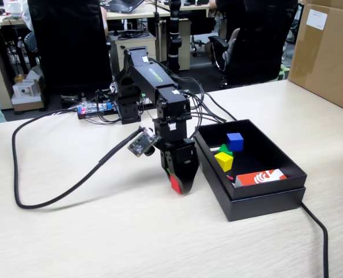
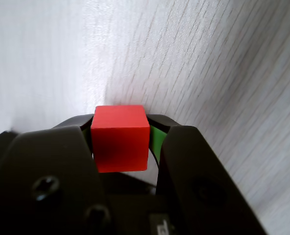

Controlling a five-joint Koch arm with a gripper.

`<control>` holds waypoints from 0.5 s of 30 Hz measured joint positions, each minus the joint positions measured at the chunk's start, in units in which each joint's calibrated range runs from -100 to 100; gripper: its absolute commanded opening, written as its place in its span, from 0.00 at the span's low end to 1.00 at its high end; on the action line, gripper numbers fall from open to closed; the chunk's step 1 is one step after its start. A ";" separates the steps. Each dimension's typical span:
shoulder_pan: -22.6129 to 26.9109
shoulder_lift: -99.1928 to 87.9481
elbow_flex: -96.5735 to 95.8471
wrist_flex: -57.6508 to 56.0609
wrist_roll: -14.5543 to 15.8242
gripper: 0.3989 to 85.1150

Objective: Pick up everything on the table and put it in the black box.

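**Last cube in hand, box just to the right**

The gripper [image 1: 180,184] clamps the red cube [image 2: 120,137] low over the table [image 1: 102,231]. In the fixed view the black box [image 1: 264,200] sits just beside it on the right, green, yellow and blue cubes already inside

The black hobby arm [image 1: 151,87] rises from its base at about 11 o'clock of the fixed view, folds at the elbow and drops its wrist steeply toward 6 o'clock. Its black two-jawed gripper [image 1: 177,184] points almost straight down, tips close to the light beige wood-grain table [image 1: 102,231]. In the wrist view the jaws press both sides of a small matte red cube [image 2: 120,138], clamped between them.
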 measured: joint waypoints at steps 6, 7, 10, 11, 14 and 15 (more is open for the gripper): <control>3.08 -21.10 -0.91 0.00 0.39 0.13; 4.00 -23.95 -0.91 0.00 0.49 0.13; 6.79 -28.48 -0.91 -0.08 0.88 0.13; 7.57 -28.61 -0.91 0.00 1.07 0.13; 9.52 -28.09 -1.00 -0.08 1.81 0.13; 9.96 -27.70 -1.00 -0.08 2.00 0.13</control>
